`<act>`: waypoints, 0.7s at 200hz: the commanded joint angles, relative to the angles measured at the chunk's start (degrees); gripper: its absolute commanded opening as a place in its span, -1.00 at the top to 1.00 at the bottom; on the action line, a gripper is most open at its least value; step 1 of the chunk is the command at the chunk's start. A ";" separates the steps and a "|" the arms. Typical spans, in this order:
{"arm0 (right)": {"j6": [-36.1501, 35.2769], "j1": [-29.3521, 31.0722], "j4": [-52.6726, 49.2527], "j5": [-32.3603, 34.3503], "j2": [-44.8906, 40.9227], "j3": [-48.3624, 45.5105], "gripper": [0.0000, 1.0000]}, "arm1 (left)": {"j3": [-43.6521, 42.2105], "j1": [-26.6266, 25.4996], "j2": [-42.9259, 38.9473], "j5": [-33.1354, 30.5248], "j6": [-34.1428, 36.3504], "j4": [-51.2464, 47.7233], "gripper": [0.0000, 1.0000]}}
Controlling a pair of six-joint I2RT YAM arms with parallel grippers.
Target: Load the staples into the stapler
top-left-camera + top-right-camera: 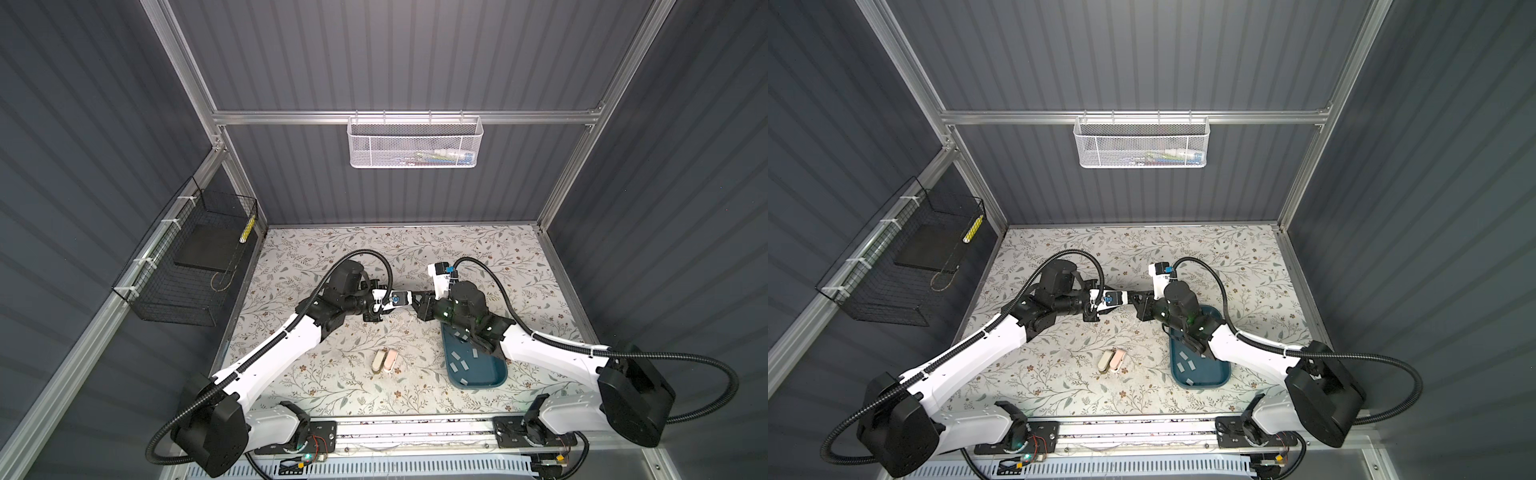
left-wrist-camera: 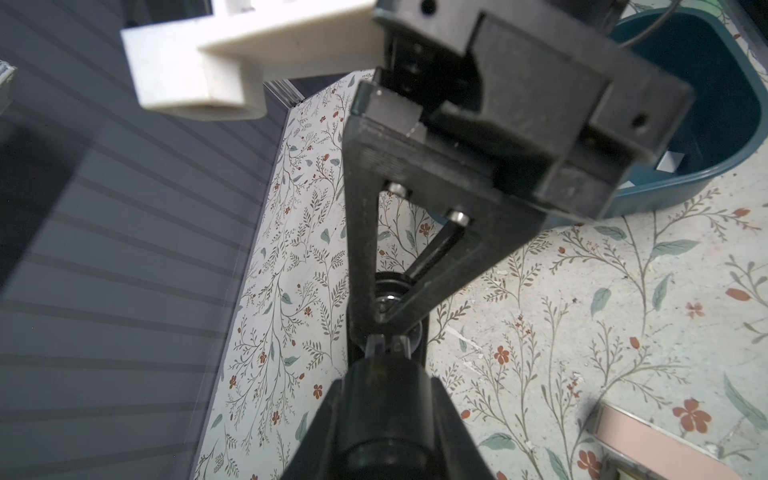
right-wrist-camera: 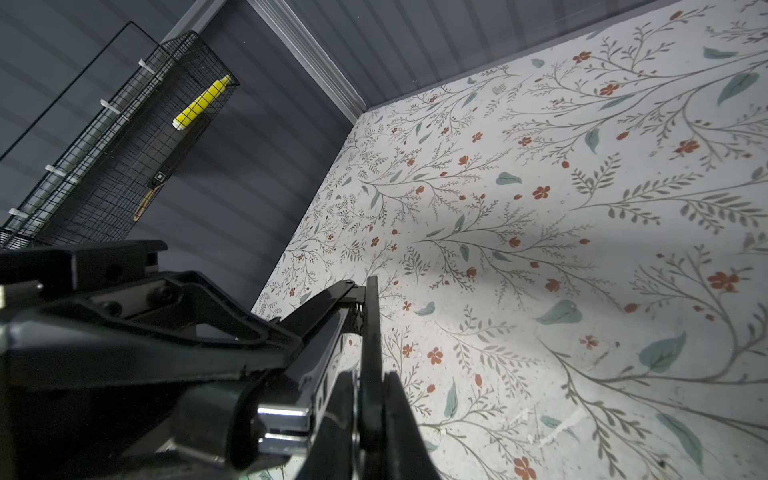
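**Clerk:** Metal strips, pale grey. Where are the staples [image 1: 462, 364] lying?

**Checker:** They are lying flat in the teal tray [image 1: 484, 372], scattered at mixed angles and sharing no single long axis. They are sitting behind the right gripper [image 2: 383, 318], back along its own arm, with the tray's far end hiding beneath that arm's wrist.

**Clerk:** Jaws?

**Checker:** The right ones are pressing together, their tip just beside the left gripper [image 2: 386, 347], both hanging above the table [image 1: 415, 249]. The left ones are showing a narrow gap. Whether they are pinching anything, I cannot tell.

**Clerk:** Staplers?

**Checker:** A beige stapler [image 1: 379, 360] and a pink stapler [image 1: 391, 360] are lying side by side with long axes parallel, well apart from both jaws, on the side toward the arms' bases.

**Clerk:** Nearer arm?

**Checker:** The right one, I am judging. Drawing back and dropping would be bringing it over the tray.
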 commanded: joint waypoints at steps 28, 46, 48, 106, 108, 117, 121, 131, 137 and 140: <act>1.32 -6.11 -1.80 3.63 3.08 -2.07 1.00 | 0.24 2.80 -4.60 4.82 -1.25 3.91 1.00; 1.42 -6.93 -0.73 1.95 3.58 -2.28 1.00 | 0.25 2.99 -4.48 5.22 -1.16 3.80 1.00; 1.35 -7.00 -0.78 1.81 3.67 -2.26 1.00 | 0.32 3.00 -4.49 5.23 -1.12 3.73 1.00; 1.94 -8.14 -0.17 2.31 4.47 -2.81 1.00 | -0.34 4.96 -5.22 8.00 -0.73 4.30 1.00; 1.99 -8.24 -0.12 2.26 4.53 -2.89 1.00 | -0.25 5.01 -5.25 7.99 -0.73 4.27 1.00; 2.25 -8.59 0.44 1.88 4.84 -3.14 1.00 | -0.20 5.29 -5.24 8.35 -0.64 4.16 1.00; 2.43 -8.89 0.64 1.74 4.92 -3.23 1.00 | -0.25 5.41 -5.26 8.52 -0.65 4.22 1.00; 2.61 -9.33 0.78 1.53 5.32 -3.28 1.00 | -0.30 5.68 -5.47 9.19 -0.43 4.23 1.00; 2.65 -9.67 0.78 1.30 5.59 -3.35 1.00 | -0.31 5.80 -5.52 9.85 -0.22 4.07 1.00; 2.65 -9.77 0.78 1.23 5.69 -3.26 1.00 | -0.38 5.89 -5.60 10.18 -0.08 4.06 1.00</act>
